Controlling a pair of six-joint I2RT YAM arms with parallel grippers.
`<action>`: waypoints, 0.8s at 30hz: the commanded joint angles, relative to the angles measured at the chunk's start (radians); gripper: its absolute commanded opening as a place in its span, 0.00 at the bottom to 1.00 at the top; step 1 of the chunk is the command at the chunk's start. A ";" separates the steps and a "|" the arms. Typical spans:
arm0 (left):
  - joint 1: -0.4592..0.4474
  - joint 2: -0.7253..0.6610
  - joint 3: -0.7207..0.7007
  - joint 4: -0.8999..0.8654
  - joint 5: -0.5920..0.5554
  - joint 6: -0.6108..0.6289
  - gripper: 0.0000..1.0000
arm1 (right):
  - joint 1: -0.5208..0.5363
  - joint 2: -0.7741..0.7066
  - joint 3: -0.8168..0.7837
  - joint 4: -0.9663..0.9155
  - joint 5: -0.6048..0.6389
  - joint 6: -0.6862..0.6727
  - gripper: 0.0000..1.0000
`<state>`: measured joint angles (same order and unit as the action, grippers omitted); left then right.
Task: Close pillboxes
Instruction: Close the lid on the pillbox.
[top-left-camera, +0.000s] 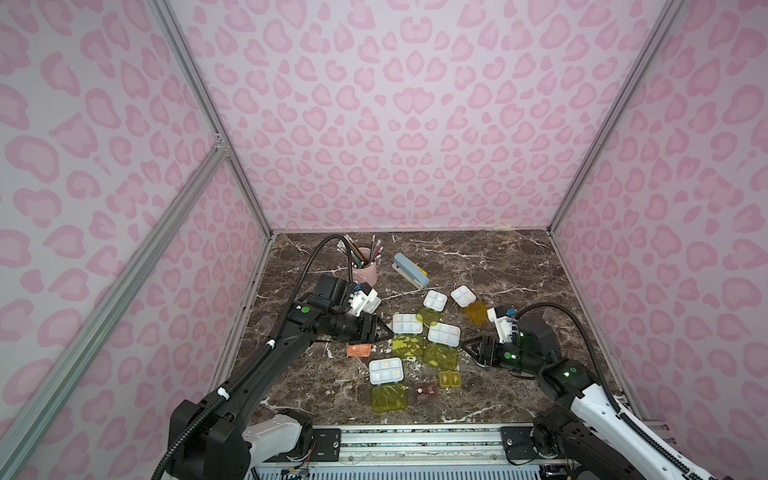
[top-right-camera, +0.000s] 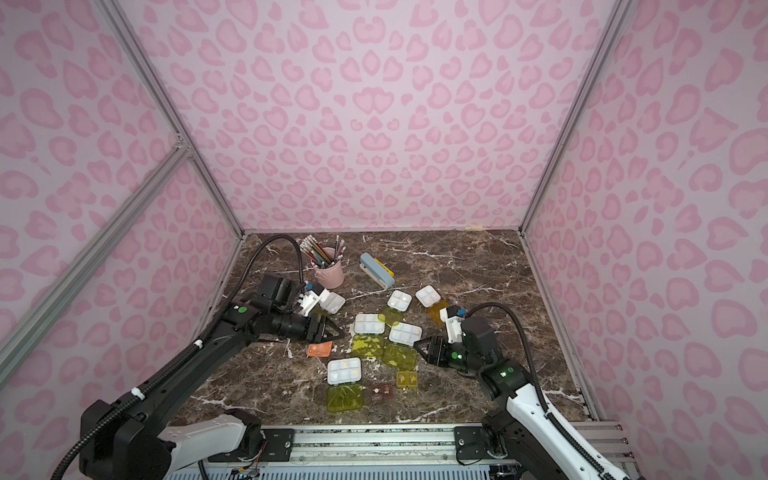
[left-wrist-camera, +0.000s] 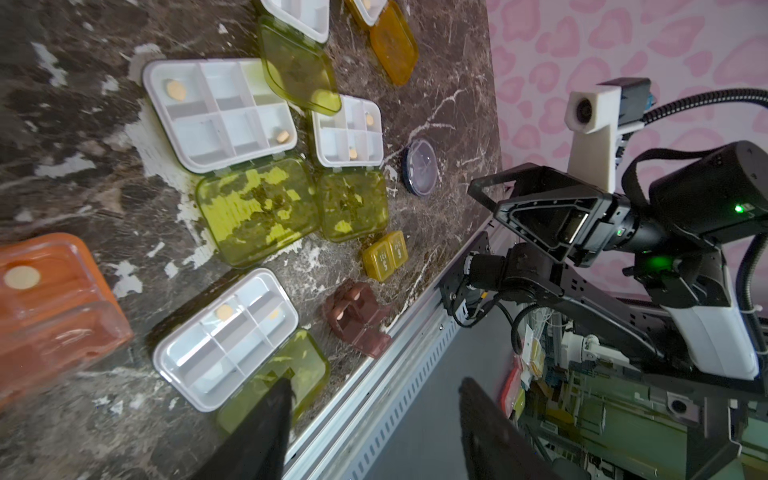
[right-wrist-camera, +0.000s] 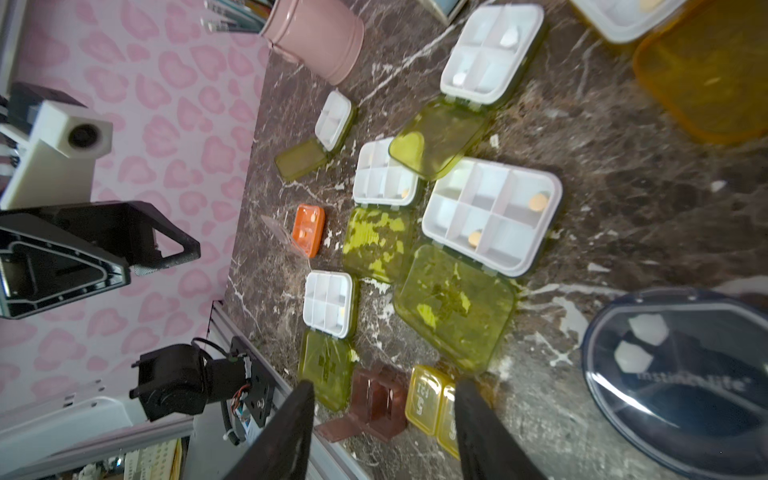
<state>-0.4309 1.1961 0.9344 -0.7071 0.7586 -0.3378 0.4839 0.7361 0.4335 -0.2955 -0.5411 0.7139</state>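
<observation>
Six white pillboxes (top-left-camera: 407, 323) lie open on the bench (top-left-camera: 519, 270), lids folded flat beside their trays. Five lids are lime, and the amber-lidded pillbox (top-left-camera: 463, 296) sits farthest right. Most cluster mid-bench, and a few trays hold orange or white pills. One small lime lid (top-left-camera: 428, 316) lies over the corners of two neighbouring trays. A small white pillbox (top-right-camera: 332, 302) sits apart from the cluster, partly hidden by the left arm's wrist camera in both top views.

Nearer the front edge we find the brown pillbox (top-left-camera: 427, 391), open with its flaps spread. Just beside it is the yellow pillbox (top-left-camera: 449, 379), its two numbered lids down. The salmon pillbox (top-left-camera: 359, 350) lies left of the cluster with its clear lid raised and a pill inside. The round grey pillbox (left-wrist-camera: 419, 166) rests near the right arm, and white pills show through its clear top.

The left arm (top-left-camera: 316, 324) reaches in from the left. Its jaws are released, spread wide with nothing between them, near the salmon pillbox. The right arm (top-left-camera: 565, 374) comes from the right, and its jaws are also released and empty, held off the bench beside the lime lids.

At the back stand a pink pencil cup (top-left-camera: 365, 270) and a blue-grey stapler (top-left-camera: 410, 270), against pink spotted walls (top-left-camera: 374, 124).
</observation>
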 joint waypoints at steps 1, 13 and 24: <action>-0.077 0.002 -0.013 0.019 -0.013 -0.014 0.66 | 0.057 0.026 -0.001 0.022 0.035 -0.010 0.56; -0.338 0.117 0.028 -0.010 -0.225 0.047 0.86 | 0.195 0.067 -0.033 0.011 0.078 -0.007 0.66; -0.470 0.302 0.092 0.024 -0.237 0.095 0.86 | 0.237 -0.043 -0.146 0.039 0.133 0.113 0.66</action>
<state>-0.8856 1.4746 1.0061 -0.7021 0.5262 -0.2695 0.7193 0.7063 0.3096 -0.2783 -0.4351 0.7841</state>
